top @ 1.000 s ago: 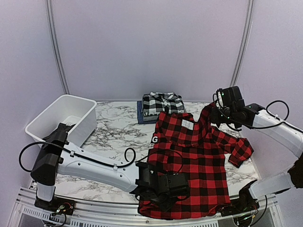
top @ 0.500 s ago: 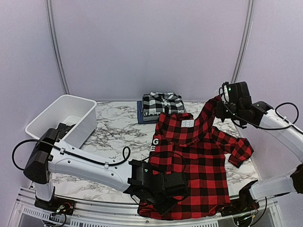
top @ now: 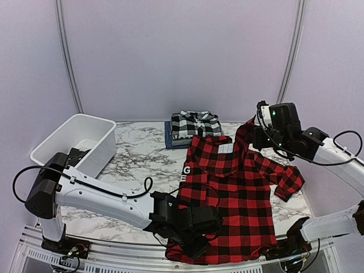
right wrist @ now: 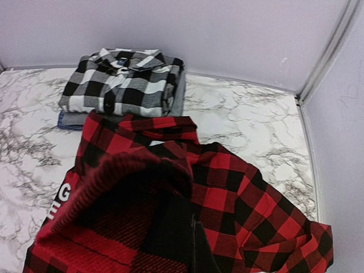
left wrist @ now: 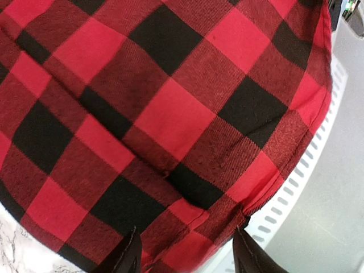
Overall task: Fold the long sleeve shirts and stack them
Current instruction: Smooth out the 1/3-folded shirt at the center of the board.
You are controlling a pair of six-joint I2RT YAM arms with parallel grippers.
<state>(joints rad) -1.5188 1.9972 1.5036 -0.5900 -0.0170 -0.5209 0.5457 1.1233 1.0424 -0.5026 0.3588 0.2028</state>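
One red-and-black shirt [top: 239, 193], three folded shirts [top: 193, 125], one white tub [top: 62, 139], and two robot arms [top: 102, 196].

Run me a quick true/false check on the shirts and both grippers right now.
The right gripper holds part of the red-and-black shirt up off the marble table. True.
The black-and-white plaid shirt lies unfolded. False: it sits folded on other folded shirts at the far edge.
The left gripper stands open at the red-and-black shirt's near hem. True.
The red-and-black shirt is folded. False: it lies mostly spread out.
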